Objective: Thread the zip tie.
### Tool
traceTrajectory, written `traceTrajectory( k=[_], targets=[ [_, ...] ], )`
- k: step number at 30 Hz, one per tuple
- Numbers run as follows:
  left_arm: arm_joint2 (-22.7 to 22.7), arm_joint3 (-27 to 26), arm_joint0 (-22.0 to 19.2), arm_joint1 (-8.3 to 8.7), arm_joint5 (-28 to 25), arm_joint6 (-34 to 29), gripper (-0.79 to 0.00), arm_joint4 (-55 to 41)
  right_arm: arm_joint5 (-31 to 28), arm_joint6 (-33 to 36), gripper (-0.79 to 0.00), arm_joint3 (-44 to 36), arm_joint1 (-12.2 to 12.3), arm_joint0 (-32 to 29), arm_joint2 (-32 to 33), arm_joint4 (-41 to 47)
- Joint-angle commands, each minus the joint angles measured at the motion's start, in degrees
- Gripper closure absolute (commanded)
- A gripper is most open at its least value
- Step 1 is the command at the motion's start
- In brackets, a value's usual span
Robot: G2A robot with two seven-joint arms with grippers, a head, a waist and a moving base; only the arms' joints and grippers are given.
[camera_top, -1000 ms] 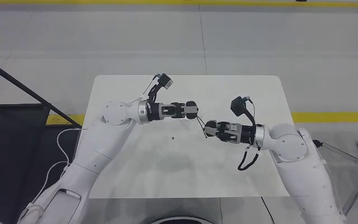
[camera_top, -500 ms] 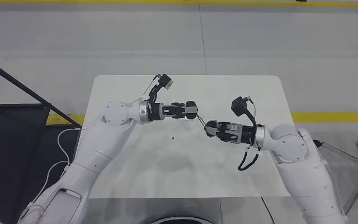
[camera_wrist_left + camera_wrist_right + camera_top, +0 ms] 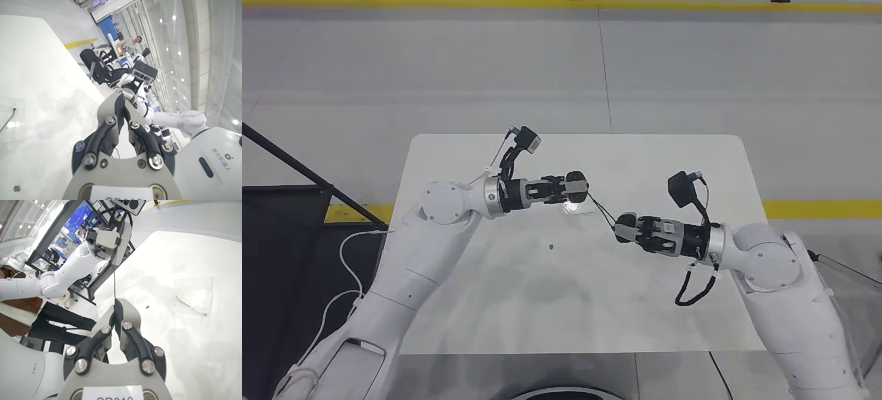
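Stretching as two thin black strands between both sets of jaws, the zip tie (image 3: 114,283) hangs above the white counter (image 3: 572,300). The right jaws are pressed together on one end. The left jaws, facing them, appear clamped on the other. The tie looks taut, so any pull apart would likely drag it from one grip and drop it. Each hold sits at the very tips of the jaws, so a small twist could flip the tie. Off to the side of the right jaws, a spare tie (image 3: 191,308) lies in a clear tray (image 3: 198,287).
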Motion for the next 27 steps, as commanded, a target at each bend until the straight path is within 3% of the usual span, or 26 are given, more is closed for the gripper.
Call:
traceTrajectory(
  k=[1, 27],
  targets=[
    [-0.6, -0.4, 0.4, 0.16, 0.1, 0.5, 0.0, 0.0, -0.7, 0.2, 0.0, 0.1, 0.2, -0.2, 0.4, 1.1],
    [-7.5, -4.6, 5.1, 2.29, 0.5, 2.3, 0.0, 1.3, -6.9, 3.2, 0.0, 0.6, 2.6, -2.7, 4.4, 12.2]
  ],
)
